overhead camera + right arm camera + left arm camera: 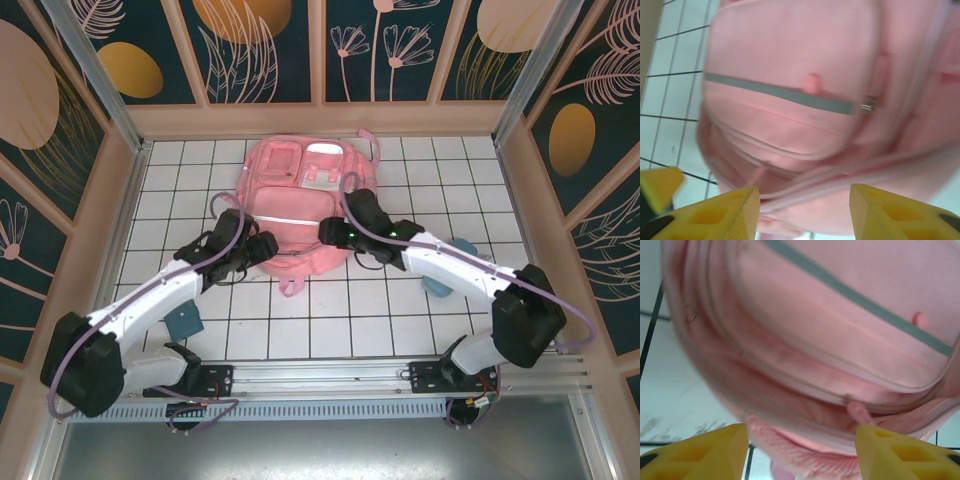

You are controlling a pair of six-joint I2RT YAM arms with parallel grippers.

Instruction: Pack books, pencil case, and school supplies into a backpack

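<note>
Top view: backpack [300, 190] lying flat, centre-far on tiled surface [420, 330], main zip appearing shut. Left tool [257, 250] and right tool [333, 232] hovering at its near edge, L and R. Blue-teal pouch, prob. pencil case [437, 286], lying near-right, part-hidden by right arm.

Left wrist: left tool [801, 432] standing spread, gripping nothing. Bag's near hem and pink zip tab [858, 412] lying just ahead.

Right wrist: right tool [802, 192] standing spread, also empty, facing grey strip [775, 92].

Risk: soft cloth giving way, so pads may be pinching fabric instead of the tab and dragging the bag w/o opening it. Tools working close, so may be colliding.
</note>
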